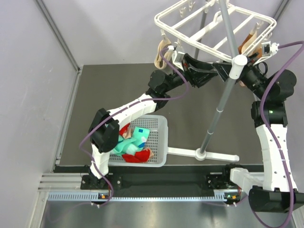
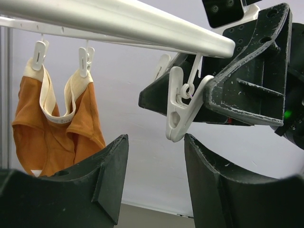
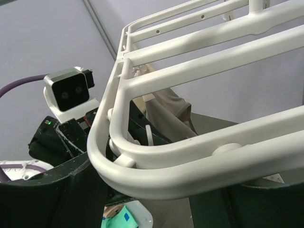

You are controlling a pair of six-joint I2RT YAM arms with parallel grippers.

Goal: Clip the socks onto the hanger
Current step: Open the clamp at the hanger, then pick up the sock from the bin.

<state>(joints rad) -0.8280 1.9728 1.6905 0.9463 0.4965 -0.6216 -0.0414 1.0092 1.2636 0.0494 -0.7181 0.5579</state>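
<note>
Under the near rail of the hanger (image 3: pixel 199 171), both arms are raised to one empty white clip (image 2: pixel 179 111) that dangles from the rail. The right gripper (image 2: pixel 187 95) has a finger on either side of the clip's upper levers. One finger looks to be touching a lever, but the clip's mouth is closed, and it cannot be told whether the fingers are pressing it. The left gripper (image 2: pixel 156 147) hovers just below the same clip with its fingers apart and nothing between them. Further along the rail from this clip, the orange-brown socks (image 2: pixel 52 128) hang from two clips, and the beige socks (image 1: pixel 164 51) hang at the hanger's left corner. The socks the task concerns are not at the hanger: the mint-green pair (image 1: pixel 135 140) and the red pair (image 1: pixel 137 156) lie heaped in the white perforated basket (image 1: pixel 159 137) on the table, well below the hanger and to the left of its pole. The step in hand therefore seems to be readying a free clip, with no sock brought up to it yet. The next move probably calls for the left arm to drop from the hanger to the basket, pinch a single sock by its cuff and lift it to the clip's mouth. The right gripper would need to squeeze the levers to hold the mouth open.
</note>
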